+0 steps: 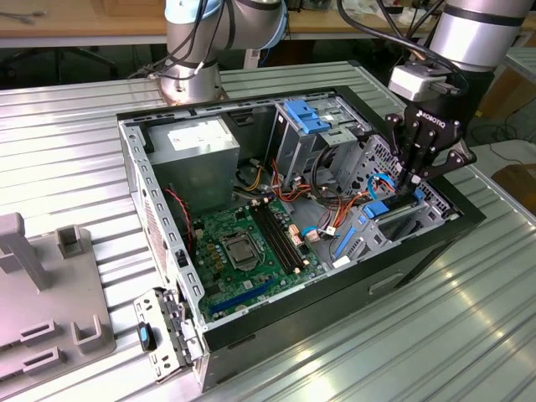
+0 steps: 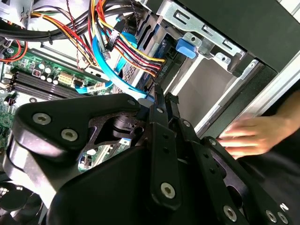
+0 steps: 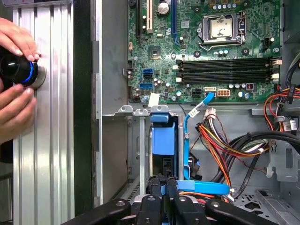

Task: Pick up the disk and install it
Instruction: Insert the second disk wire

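Item: disk (image 3: 163,140) in blue carrier, standing on edge in the drive bay of the open computer case (image 1: 167,226) on the worktop; tool (image 1: 412,180) above its rear edge, fingers nearly closed, grip uncertain; seating best done by pressing straight, clear of cables (image 3: 220,140).

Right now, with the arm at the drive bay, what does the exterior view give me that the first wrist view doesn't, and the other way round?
Exterior view: the whole open case, its power supply, and a grey fixture at that view's left.
First wrist view: a person's hands on a black knob on the ribbed table beside the case.
Both: the gripper at the blue-framed disk, plus the motherboard and cables.
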`<action>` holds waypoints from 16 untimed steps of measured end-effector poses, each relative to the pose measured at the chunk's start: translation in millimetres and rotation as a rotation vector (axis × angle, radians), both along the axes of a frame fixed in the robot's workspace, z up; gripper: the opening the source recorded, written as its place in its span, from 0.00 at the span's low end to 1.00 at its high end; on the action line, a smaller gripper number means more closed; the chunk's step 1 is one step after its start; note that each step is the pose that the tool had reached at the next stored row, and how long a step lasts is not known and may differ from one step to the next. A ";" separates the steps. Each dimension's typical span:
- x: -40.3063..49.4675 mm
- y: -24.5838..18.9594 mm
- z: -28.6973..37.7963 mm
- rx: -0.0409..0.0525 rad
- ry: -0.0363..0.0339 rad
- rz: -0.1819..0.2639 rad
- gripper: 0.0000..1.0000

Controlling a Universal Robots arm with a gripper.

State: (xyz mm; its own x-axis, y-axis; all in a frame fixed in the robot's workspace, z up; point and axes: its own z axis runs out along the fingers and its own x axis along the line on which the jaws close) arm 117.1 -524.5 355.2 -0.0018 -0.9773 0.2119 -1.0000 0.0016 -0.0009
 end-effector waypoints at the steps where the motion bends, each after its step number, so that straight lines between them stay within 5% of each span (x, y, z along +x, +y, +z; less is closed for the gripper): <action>1: 0.0 0.0 0.0 0.0000 0.0000 0.000 0.16; 7: -0.1 0.0 0.0 0.0001 0.0000 0.000 0.16; 13: -0.4 0.0 -0.3 0.0204 0.0000 0.000 0.16; 16: -1.2 0.0 -2.0 0.0400 0.0000 0.000 0.16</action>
State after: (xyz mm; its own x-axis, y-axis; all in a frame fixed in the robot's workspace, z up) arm 115.9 -524.5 353.2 -0.0018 -0.9850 0.1727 -1.0000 0.0017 -0.0008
